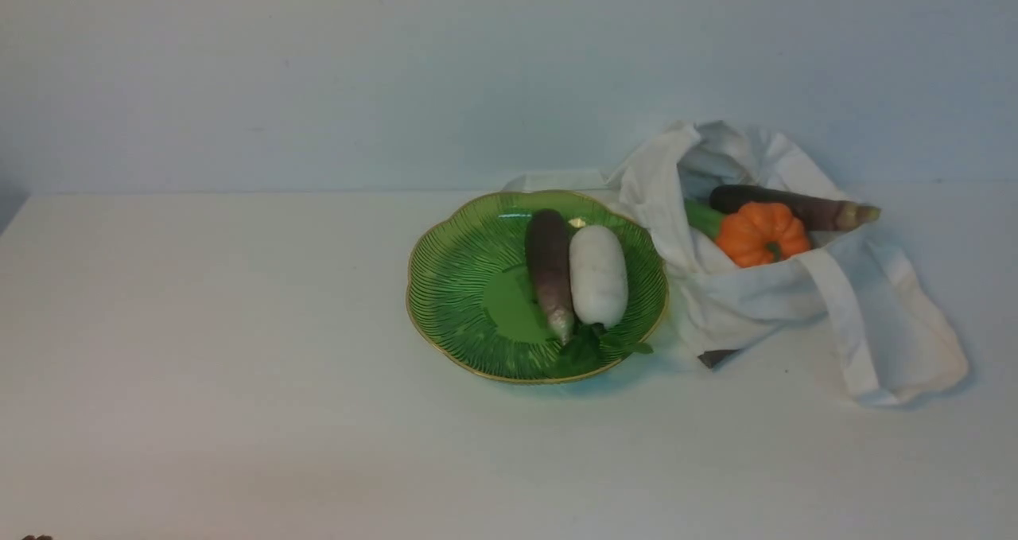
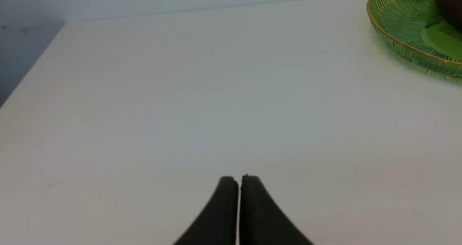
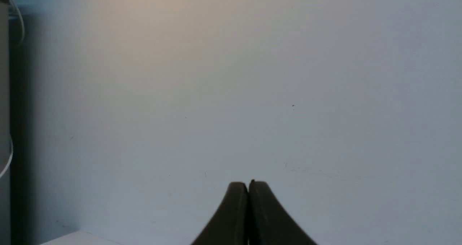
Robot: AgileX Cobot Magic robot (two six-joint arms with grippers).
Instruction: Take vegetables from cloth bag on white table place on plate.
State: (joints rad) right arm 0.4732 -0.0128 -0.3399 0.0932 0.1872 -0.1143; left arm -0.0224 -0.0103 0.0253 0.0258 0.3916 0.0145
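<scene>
A: Front view. What lies where on the counter (image 1: 199,349)?

B: The green plate (image 1: 457,277) with a gold rim sits near the middle. On it lie 2 vegetables side by side and touching: the first eggplant (image 1: 549,270), dark purple, and to its right the white radish (image 1: 598,276), whose green leaves (image 1: 584,347) lie at the near rim.

A: And the bag (image 1: 755,297)?

B: It lies just right of the plate, slumped, its mouth open toward the camera. Inside are 3 items: an orange pumpkin (image 1: 762,234) in front, the second eggplant (image 1: 787,204) behind it with its stem end poking out to the right, and a green stalk (image 1: 704,218) to the pumpkin's left. A strap (image 1: 843,317) trails across the counter on the near right.

A: Wrist views. How do the grippers stand?

B: The left gripper (image 2: 240,180) has its jaws pressed together, holding nothing, above bare counter, well apart from the plate. The right gripper (image 3: 248,185) is likewise closed and empty, facing a plain wall (image 3: 252,75).
</scene>
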